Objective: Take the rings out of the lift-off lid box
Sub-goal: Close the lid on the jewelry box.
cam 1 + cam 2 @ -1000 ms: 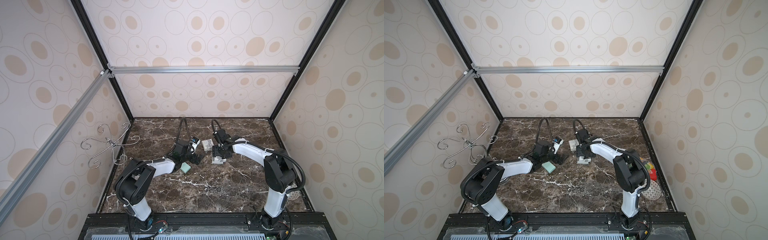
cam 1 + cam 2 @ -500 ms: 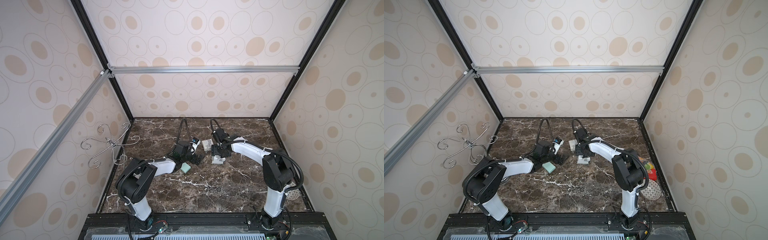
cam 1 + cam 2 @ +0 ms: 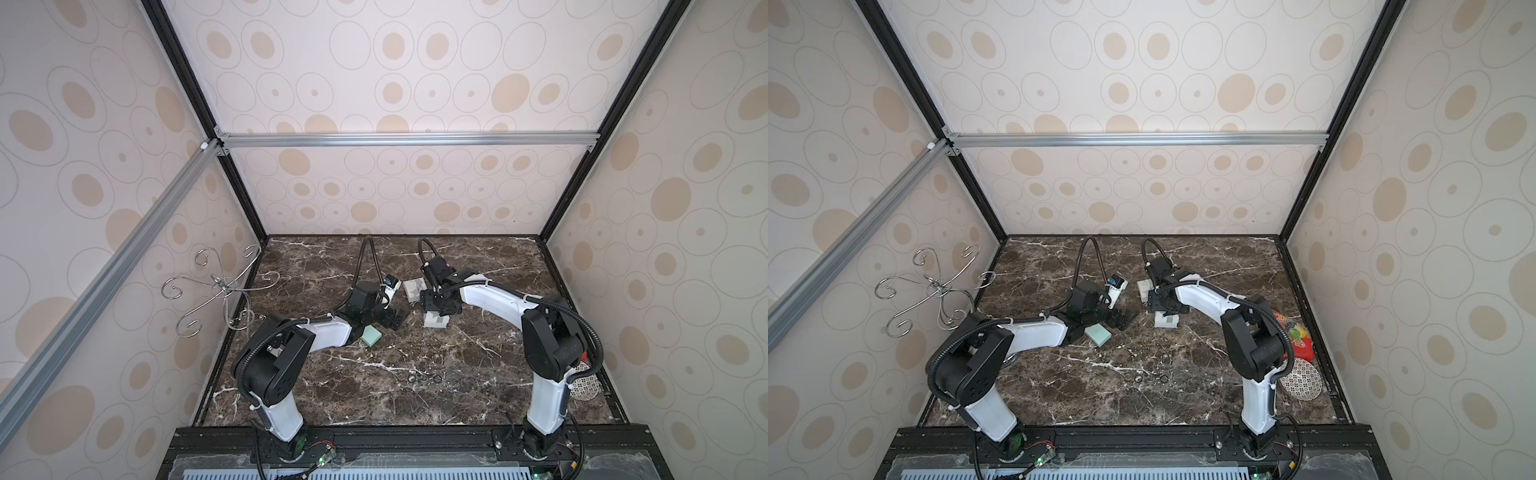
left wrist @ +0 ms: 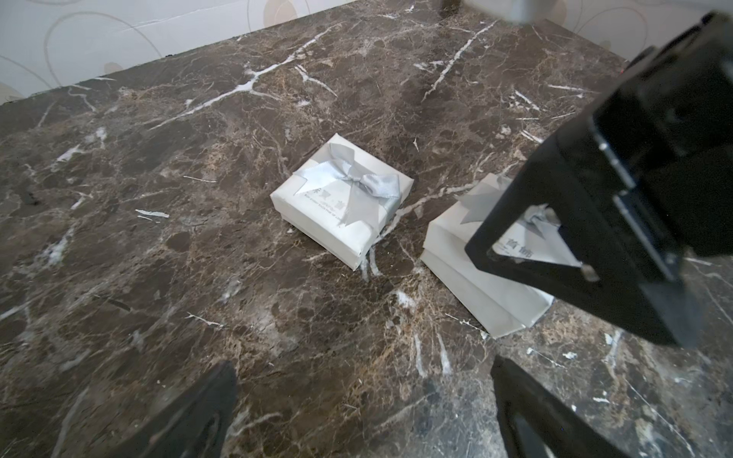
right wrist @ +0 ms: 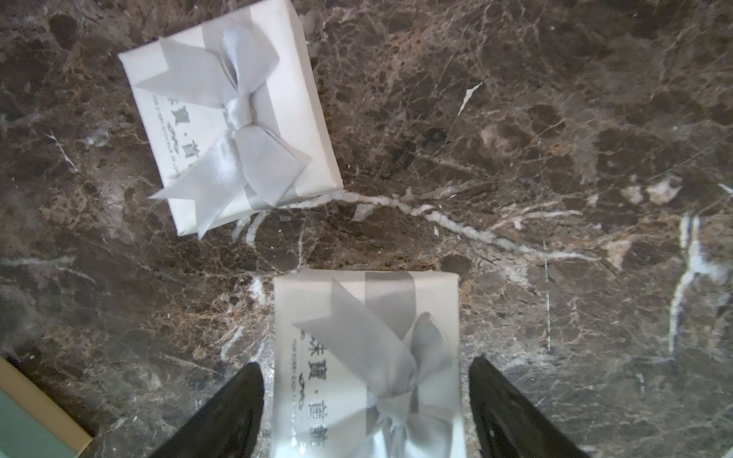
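Note:
Three tiny dark rings (image 3: 424,379) (image 3: 1149,379) lie in a row on the bare marble toward the front in both top views. Two alike white boxes with grey bows stand mid-table. The nearer lift-off lid box (image 5: 369,317) (image 3: 435,323) (image 4: 476,285) has its lid askew. My right gripper (image 5: 367,396) (image 3: 436,312) is open and straddles this box, with a gap on each side. The farther white box (image 5: 222,119) (image 4: 341,198) (image 3: 414,289) stands apart. My left gripper (image 4: 363,376) (image 3: 395,320) is open over bare marble, holding nothing.
A mint-green box (image 3: 371,336) (image 3: 1097,335) lies beside the left arm's wrist. A curly silver wire stand (image 3: 220,286) stands at the left wall. A patterned dish (image 3: 1302,380) and a colourful packet (image 3: 1298,338) sit by the right arm's base.
The right gripper's jaws have spread wider around the nearer white box. The right arm has shifted slightly. The left arm has stayed still.

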You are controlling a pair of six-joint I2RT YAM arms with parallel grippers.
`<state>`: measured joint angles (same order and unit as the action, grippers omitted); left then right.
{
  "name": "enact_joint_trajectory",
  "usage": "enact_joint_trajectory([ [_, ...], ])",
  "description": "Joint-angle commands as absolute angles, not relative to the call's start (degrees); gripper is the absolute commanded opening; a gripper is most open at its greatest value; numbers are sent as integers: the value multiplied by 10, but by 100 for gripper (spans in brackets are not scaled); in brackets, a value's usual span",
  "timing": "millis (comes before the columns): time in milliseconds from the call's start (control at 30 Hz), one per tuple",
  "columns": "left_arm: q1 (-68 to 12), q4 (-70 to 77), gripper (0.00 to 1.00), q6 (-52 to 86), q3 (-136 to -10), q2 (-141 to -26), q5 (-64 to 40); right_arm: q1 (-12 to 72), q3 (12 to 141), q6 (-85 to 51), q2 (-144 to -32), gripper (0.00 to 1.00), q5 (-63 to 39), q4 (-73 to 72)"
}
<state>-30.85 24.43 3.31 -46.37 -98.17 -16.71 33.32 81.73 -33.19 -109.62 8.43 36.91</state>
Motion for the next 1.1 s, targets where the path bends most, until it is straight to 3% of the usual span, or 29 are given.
enact_joint_trajectory([
  [0,-306,255,100,41,-470,-987,-176,339,833,-334,-1102,85,89,384],
  [133,-306,253,100,40,-472,-986,-175,339,825,-328,-1089,90,91,384],
  [200,-306,248,100,39,-475,-985,-175,340,810,-324,-1069,100,98,378],
  [533,-307,225,100,39,-488,-984,-163,314,725,-290,-958,100,114,333],
  [1067,-320,190,100,38,-513,-997,-154,287,689,-262,-1008,100,64,293],
])
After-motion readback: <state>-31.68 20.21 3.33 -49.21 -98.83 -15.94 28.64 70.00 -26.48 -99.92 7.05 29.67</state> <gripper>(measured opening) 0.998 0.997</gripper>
